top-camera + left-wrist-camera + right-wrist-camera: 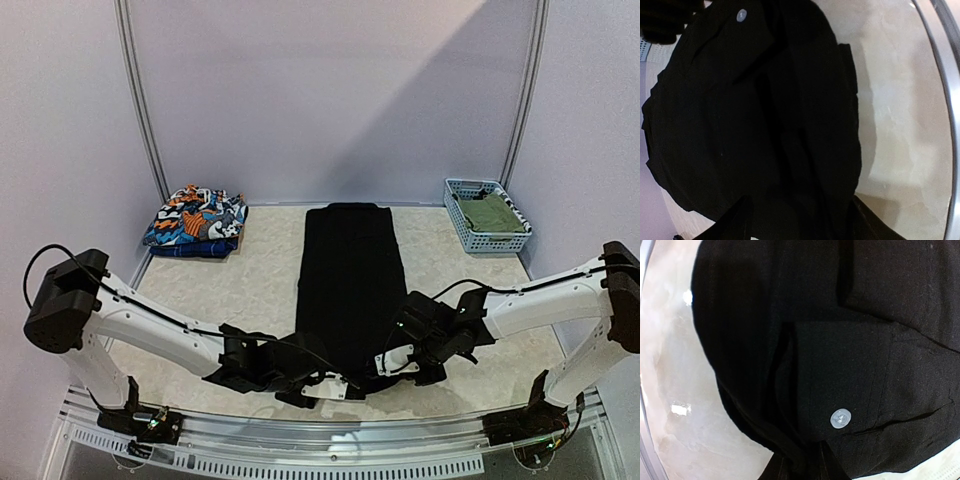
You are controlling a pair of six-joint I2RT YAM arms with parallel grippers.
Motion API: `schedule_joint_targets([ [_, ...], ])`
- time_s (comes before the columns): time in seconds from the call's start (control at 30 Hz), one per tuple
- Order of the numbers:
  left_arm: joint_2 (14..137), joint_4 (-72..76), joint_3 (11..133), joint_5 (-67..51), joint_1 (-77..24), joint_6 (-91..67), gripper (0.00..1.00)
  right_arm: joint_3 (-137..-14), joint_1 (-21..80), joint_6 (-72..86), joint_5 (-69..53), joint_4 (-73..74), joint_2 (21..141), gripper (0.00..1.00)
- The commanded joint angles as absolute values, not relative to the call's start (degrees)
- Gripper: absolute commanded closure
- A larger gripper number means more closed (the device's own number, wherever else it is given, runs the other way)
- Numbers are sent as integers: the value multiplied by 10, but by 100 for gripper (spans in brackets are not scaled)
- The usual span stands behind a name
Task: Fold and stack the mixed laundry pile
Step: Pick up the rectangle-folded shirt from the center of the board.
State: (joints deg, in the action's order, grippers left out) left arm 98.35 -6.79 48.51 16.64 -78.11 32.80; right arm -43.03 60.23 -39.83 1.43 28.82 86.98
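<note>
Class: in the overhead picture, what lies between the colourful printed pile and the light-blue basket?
The far end of the black shirt, flanked by bare table on either side; the top external view shows it.

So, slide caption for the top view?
Left gripper and right gripper at the near end of a long black shirt laid flat.

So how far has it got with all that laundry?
Done: a printed piece lies folded on a blue piece in the far left corner. In hand: the black shirt lies flat, the left gripper and right gripper at the near end, the right one closing on the cloth. Left: folding and stacking it, plus the green shirt in the basket.
</note>
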Motion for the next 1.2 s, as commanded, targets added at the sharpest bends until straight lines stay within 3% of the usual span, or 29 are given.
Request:
schedule_joint_targets([
  [0.0, 1004, -62, 481, 182, -793, 341, 35, -440, 595, -393, 6, 306, 874, 82],
  [0.17, 1026, -69, 500, 182, -796, 356, 50, -442, 592, -392, 6, 308, 877, 82],
  [0.43, 1047, -70, 519, 219, -797, 358, 84, -443, 585, -390, -18, 314, 877, 85],
  [0.53, 1037, -65, 519, 243, -796, 357, 99, -446, 584, -391, -20, 319, 873, 91],
  [0.7, 1000, -63, 527, 265, -797, 354, 100, -453, 584, -399, -47, 348, 825, 99],
  [1.17, 937, -227, 641, 326, -849, 261, 100, -518, 583, -377, -96, 501, 689, 100],
])
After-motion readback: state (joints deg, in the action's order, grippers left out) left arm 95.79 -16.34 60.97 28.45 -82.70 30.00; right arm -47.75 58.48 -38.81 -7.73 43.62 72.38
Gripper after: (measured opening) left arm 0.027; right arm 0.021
